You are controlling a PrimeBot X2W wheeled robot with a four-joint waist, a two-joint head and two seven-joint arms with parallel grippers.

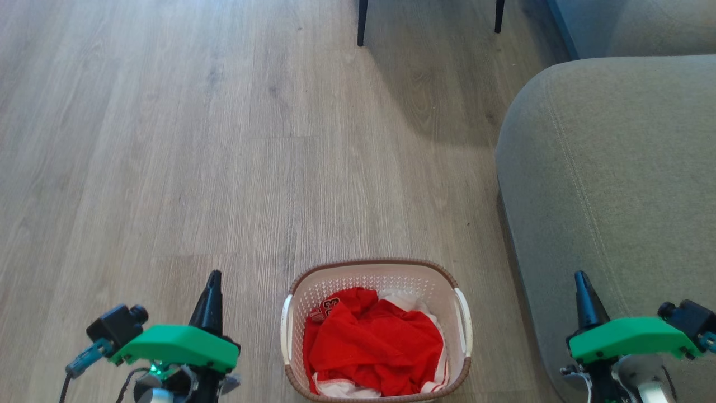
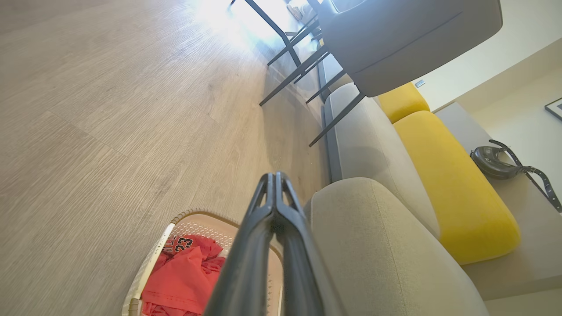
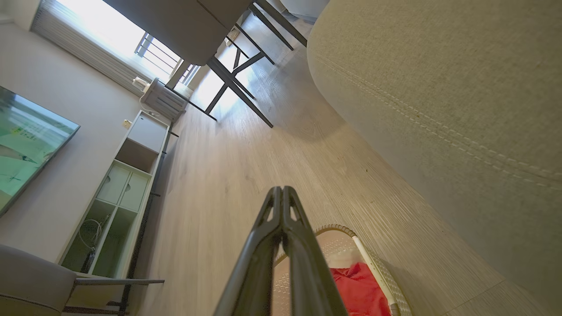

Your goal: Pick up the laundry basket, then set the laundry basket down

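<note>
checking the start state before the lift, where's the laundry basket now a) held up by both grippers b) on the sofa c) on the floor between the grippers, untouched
c: the laundry basket stands on the floor, the left gripper and right gripper shut and apart from it.

You have your right claw (image 3: 282, 191) with its two dark fingers pressed together, tips touching. Just right of the fingers and below their tips sits the laundry basket (image 3: 340, 245), partly hidden behind them, with a red garment (image 3: 358, 289) lying inside. Further right, the grey sofa arm (image 3: 439, 96) looms above the basket. Ahead of the tips runs the wood floor (image 3: 228, 175), and dark chair legs (image 3: 239, 90) stand far beyond. Well off to the claw's left stands a pale shelf unit (image 3: 118, 193).
</note>
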